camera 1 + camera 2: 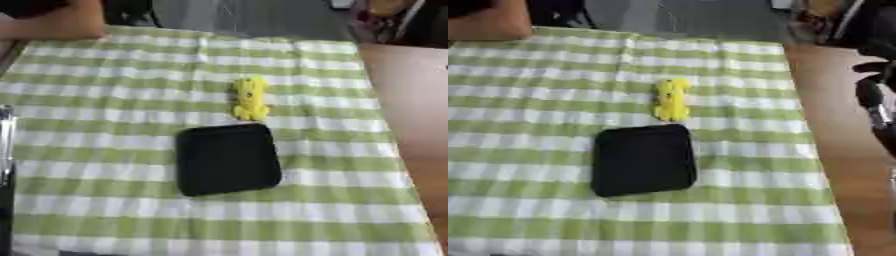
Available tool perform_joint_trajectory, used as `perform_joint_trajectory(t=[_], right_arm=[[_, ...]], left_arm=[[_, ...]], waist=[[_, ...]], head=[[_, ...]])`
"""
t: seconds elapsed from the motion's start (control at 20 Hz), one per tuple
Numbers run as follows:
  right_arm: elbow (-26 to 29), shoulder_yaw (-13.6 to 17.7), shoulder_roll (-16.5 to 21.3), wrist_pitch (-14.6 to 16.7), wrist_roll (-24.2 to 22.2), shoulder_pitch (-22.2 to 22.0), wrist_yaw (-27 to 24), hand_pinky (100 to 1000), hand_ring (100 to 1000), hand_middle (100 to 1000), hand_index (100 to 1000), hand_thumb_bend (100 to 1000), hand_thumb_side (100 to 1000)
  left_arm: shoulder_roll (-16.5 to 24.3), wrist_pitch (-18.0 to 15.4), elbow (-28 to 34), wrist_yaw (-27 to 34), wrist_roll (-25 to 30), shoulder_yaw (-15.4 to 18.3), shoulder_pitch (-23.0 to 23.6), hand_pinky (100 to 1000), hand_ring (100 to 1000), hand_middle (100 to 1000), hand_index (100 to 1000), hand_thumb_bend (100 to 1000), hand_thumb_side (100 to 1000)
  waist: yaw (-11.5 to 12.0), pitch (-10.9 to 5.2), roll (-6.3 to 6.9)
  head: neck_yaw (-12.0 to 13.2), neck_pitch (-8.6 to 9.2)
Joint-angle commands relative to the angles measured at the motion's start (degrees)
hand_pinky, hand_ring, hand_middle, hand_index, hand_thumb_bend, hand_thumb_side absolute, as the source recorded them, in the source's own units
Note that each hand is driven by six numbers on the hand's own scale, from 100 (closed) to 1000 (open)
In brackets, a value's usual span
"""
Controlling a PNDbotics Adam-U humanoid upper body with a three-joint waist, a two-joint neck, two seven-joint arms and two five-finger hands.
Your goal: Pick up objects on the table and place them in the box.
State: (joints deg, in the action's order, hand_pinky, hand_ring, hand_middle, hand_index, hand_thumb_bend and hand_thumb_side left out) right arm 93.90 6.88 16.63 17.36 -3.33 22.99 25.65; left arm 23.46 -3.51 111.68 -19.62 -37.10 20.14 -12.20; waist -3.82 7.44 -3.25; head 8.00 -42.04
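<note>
A small yellow toy (249, 98) lies on the green-and-white checked cloth, just beyond the far edge of a black shallow box (227, 159) with rounded corners, which has nothing in it. My right hand (871, 102) hangs at the right edge of the right eye view, over the bare wooden table beside the cloth. Its dark fingers are spread and relaxed and hold nothing, well to the right of the toy. Of my left hand (5, 145) only a thin silver and black sliver shows at the left edge of the left eye view, far from both things.
The checked cloth (105, 125) covers most of the table. A strip of bare brown table (411, 100) runs along the right side. Dark clutter and a brown surface (61, 20) lie past the far edge.
</note>
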Motion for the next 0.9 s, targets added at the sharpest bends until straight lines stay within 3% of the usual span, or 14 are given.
perform_joint_trajectory(t=[0.05, 0.65, 0.9], right_arm=[[0.9, 0.4, 1.4, 0.0, 0.2, 0.3, 0.2, 594, 700, 785, 918, 658, 1000], [0.6, 0.3, 1.6, 0.0, 0.0, 0.5, 0.1, 595, 700, 785, 919, 663, 998], [-1.2, -1.5, 4.3, 0.4, -2.0, 3.4, 0.6, 608, 708, 792, 920, 705, 955]], left_arm=[[0.7, -0.3, 0.0, 0.6, -0.1, 0.4, -0.3, 487, 561, 735, 865, 346, 826], [0.9, -1.4, -2.2, 2.5, 0.3, 0.1, -0.3, 483, 559, 737, 869, 352, 821], [1.0, -1.7, -2.4, 2.6, 0.6, 0.0, -0.3, 483, 560, 737, 869, 349, 821]], waist=[[0.0, -0.9, 0.2], [0.0, -0.94, 0.21], [0.3, -1.17, 0.08]], head=[[-0.5, 0.81], [-0.5, 0.76], [-0.6, 0.6]])
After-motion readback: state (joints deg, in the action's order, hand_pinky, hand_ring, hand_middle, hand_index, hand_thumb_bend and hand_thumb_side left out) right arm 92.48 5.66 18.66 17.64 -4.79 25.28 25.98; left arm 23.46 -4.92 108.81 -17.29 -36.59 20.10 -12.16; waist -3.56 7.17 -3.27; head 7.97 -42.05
